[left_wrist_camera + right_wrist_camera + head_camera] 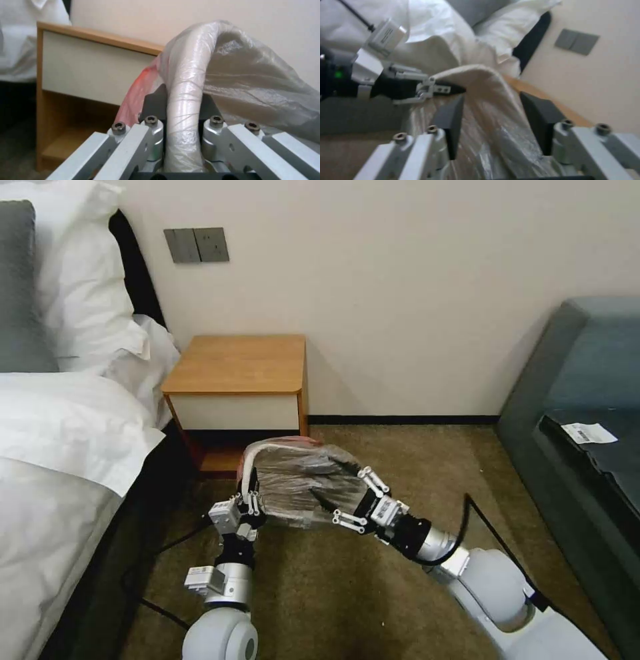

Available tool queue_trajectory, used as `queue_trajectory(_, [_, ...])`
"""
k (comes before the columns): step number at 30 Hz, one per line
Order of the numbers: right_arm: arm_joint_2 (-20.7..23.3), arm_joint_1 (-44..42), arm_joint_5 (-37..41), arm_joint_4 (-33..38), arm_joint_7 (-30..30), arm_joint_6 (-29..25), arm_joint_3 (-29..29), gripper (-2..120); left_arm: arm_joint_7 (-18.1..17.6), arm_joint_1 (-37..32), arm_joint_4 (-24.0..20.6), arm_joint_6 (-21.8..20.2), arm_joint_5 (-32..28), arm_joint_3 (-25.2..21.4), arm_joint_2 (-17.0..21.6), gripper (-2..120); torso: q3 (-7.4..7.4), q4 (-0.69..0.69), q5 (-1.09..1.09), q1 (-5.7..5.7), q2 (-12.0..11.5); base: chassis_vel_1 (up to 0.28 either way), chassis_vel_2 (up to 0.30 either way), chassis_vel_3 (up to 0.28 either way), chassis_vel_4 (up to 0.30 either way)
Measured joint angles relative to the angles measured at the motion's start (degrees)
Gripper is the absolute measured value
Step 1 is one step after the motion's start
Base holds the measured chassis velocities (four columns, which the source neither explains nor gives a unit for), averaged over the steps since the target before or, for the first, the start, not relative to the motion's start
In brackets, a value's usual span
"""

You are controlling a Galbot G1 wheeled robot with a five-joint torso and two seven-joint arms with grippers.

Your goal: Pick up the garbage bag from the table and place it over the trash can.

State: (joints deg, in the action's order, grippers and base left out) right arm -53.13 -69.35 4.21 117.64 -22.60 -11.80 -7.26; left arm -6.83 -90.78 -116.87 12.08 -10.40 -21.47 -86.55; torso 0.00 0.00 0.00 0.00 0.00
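Low in the head view's centre, the thin crinkly translucent garbage bag (303, 483) is held up in the air between the grippers. The left gripper (181, 120) has its jaws clamped on a gathered roll of the bag; the right gripper (343, 493) has its jaws apart astride the far edge. The bag is still being opened out; next it needs placing over the trash can.

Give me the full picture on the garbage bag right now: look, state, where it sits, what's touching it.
The garbage bag is thin, crinkled, greyish-clear plastic with a pink-red tinge at its far edge. It is held in the air above the floor in front of the table. The left gripper is clamped on the bag's bunched film; the right gripper straddles the other side, jaws open.
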Motion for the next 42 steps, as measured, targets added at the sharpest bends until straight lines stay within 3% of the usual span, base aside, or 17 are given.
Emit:
queue_trajectory(8, [4.91, 6.37, 8.92, -0.73, 3.45, 8.03, 6.81, 15, -0.91, -0.10, 0.17, 0.87, 4.83, 0.30, -1.08, 11, 0.00, 0.00, 0.00, 0.00, 0.00, 0.000, 0.000, 0.000, 0.000])
queue_trajectory(13, [5.41, 9.60, 13.02, -2.43, 6.15, 11.50, 10.94, 0, -1.45, -0.44, 0.27, 1.41, 8.05, 0.43, -1.55, 11, 0.00, 0.00, 0.00, 0.00, 0.00, 0.000, 0.000, 0.000, 0.000])
queue_trajectory(21, [3.62, 14.40, 14.65, -5.16, 8.77, 15.83, 17.30, 0, -1.59, -0.36, 0.60, 2.17, 11.42, 0.66, -2.32, 11, 0.00, 0.01, 0.00, 0.00, 0.00, 0.000, 0.000, 0.000, 0.000])
queue_trajectory(35, [-0.73, 20.31, 14.82, -11.50, 11.73, 18.52, 23.15, 0, -1.69, -2.54, 0.74, 4.52, 15.94, 0.71, -2.98, 11, 0.00, 0.00, -0.01, 0.00, 0.00, 0.000, 0.000, 0.000, 0.000])
queue_trajectory(42, [-5.55, 24.60, 13.59, -17.58, 13.59, 19.00, 27.07, 0, -2.14, -3.82, 0.21, 6.38, 20.24, 0.61, -3.82, 11, 0.00, 0.00, 0.05, 0.00, 0.00, 0.000, 0.000, 0.000, 0.000])
